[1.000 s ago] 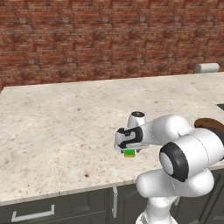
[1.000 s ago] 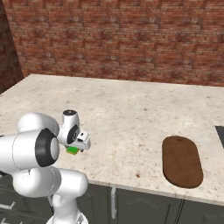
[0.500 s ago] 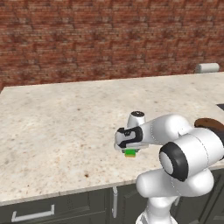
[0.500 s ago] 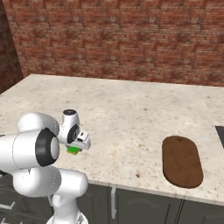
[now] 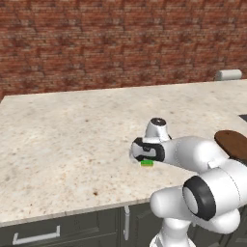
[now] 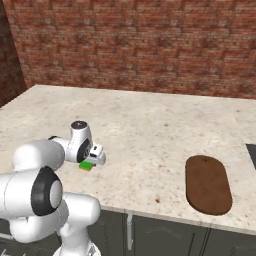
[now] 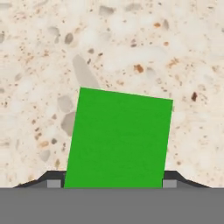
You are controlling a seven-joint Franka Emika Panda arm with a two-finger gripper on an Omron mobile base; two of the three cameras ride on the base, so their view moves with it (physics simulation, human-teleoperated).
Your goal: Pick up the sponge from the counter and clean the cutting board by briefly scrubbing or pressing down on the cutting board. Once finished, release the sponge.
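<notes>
- Red brick wall backs a large beige speckled stone-look counter (image 5: 72, 130) set over dark grey cabinets; the white arm reaches low across it.
- Set against the views from a second and half a second ago, the arm has visibly shifted, though still in a low pose, and the small bright green rectangular sponge (image 7: 119, 138) is at almost the same spot under the hand.
- In the hand view the gripper (image 7: 108, 183) straddles the sponge, a dark fingertip (image 7: 53, 182) just beside each of its side edges.
- The fingers already press the sponge; the sponge looks to be lifted just off the counter.
- Such movement suggests the closing step of the pick is done, with the lift under way.
- Well apart to the robot's right lies the dark reddish-brown rounded wooden cutting board (image 6: 208, 184), bare, so carrying and scrubbing remain.
</notes>
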